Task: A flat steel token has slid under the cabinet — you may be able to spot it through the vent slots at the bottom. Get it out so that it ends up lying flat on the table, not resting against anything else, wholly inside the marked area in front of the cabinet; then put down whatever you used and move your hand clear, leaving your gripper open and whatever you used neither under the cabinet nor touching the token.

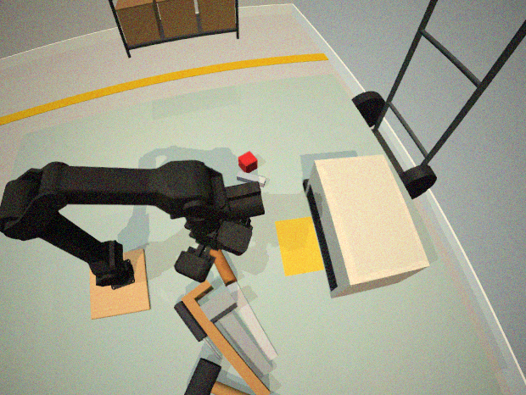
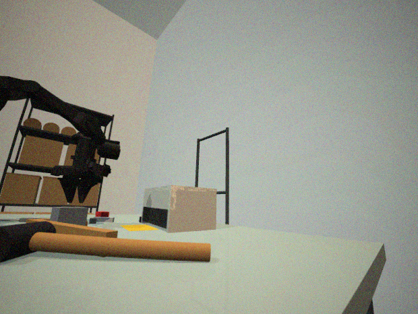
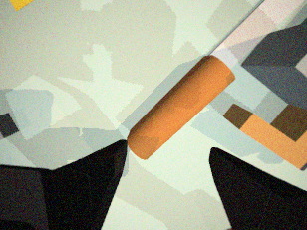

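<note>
The token is not visible in any view. The cream cabinet (image 1: 370,220) (image 2: 192,209) has a dark low opening along its front. The yellow marked area (image 1: 299,246) (image 2: 139,228) (image 3: 21,3) lies in front of it. A tool with a round orange handle (image 1: 225,269) (image 3: 181,106) and a long pale blade (image 1: 259,326) lies on the table. My gripper (image 1: 215,251) (image 2: 75,201) (image 3: 167,149) is open and empty, pointing down above the handle's near end. In the wrist view the handle runs diagonally from near the left fingertip to the upper right.
An orange angled bar (image 1: 225,343), a grey block (image 2: 69,215) and dark-handled tools (image 1: 203,375) lie close beside the pale blade. A red cube (image 1: 248,161) (image 2: 102,213) and a small silver bar (image 1: 250,178) lie behind the gripper. A hand truck frame (image 1: 452,55) (image 2: 227,175) stands beyond the cabinet.
</note>
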